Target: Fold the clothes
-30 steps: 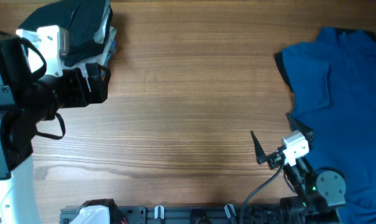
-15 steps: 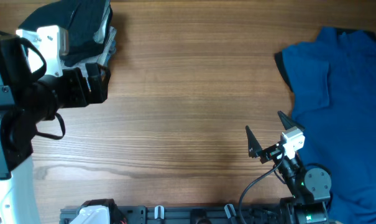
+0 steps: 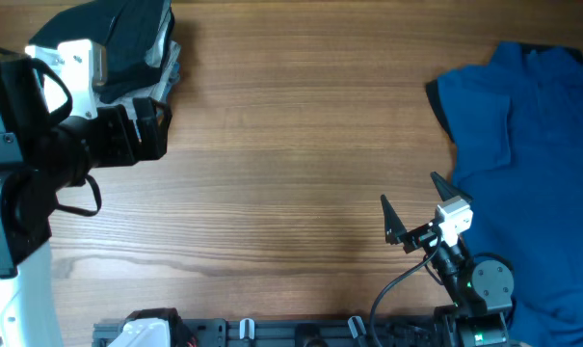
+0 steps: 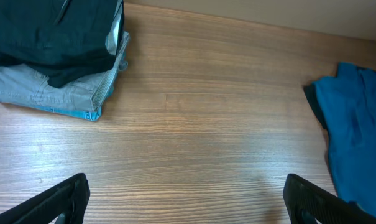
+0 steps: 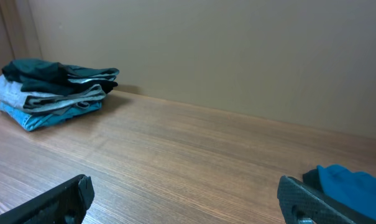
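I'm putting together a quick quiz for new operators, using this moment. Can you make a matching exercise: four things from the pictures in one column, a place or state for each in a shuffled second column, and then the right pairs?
Things
1. black shorts
2. grey-and-light-blue denim garment
3. blue shirt
4. right gripper

Places or states
A. lying unfolded at the right side
B. open, holding nothing
C. folded, on top of another garment
D. folded, underneath another garment

Pairs: 1-C, 2-D, 3-A, 4-B
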Motion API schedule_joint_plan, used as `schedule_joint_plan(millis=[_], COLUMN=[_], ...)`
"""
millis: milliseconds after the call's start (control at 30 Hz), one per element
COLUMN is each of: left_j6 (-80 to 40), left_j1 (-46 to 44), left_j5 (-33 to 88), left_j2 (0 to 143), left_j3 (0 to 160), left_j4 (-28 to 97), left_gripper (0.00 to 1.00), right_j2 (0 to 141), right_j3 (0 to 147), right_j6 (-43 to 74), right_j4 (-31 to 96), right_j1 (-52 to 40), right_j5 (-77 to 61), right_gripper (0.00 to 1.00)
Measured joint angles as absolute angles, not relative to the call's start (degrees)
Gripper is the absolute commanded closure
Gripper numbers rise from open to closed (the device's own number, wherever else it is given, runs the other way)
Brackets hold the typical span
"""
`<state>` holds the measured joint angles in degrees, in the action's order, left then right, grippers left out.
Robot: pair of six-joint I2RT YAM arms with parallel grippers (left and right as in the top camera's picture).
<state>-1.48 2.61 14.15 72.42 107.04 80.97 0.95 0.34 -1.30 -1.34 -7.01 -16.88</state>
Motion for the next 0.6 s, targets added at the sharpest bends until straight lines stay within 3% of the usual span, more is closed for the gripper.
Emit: schedule_joint_plan(millis=[133, 267, 400, 600], left_j6=[-1.2, -1.1, -0.8, -0.8], left_j1=[2.6, 2.6, 2.5, 5.3], left_j5=[13.7, 13.3, 13.8, 18.5], left_j2=[71.5, 63.7, 50.8, 29.5], left_j3=[106.6, 98.0, 80.0, 49.9], left_j4=[79.3, 61.9, 43.9, 29.2], left_gripper=[0.0, 0.0, 0.0, 0.0], right_j2=[1.0, 0.9, 0.8, 0.8], right_j3=[0.3, 0.4, 0.4, 0.3], right_j6=[-1.3, -1.3, -1.3, -1.3], right_j4=[-1.3, -1.3, -1.3, -1.3], right_j1=[-7.0, -7.0, -7.0, -7.0], right_j5=[-16.9, -16.9, -16.8, -16.7], right_gripper=[0.0, 0.0, 0.0, 0.0])
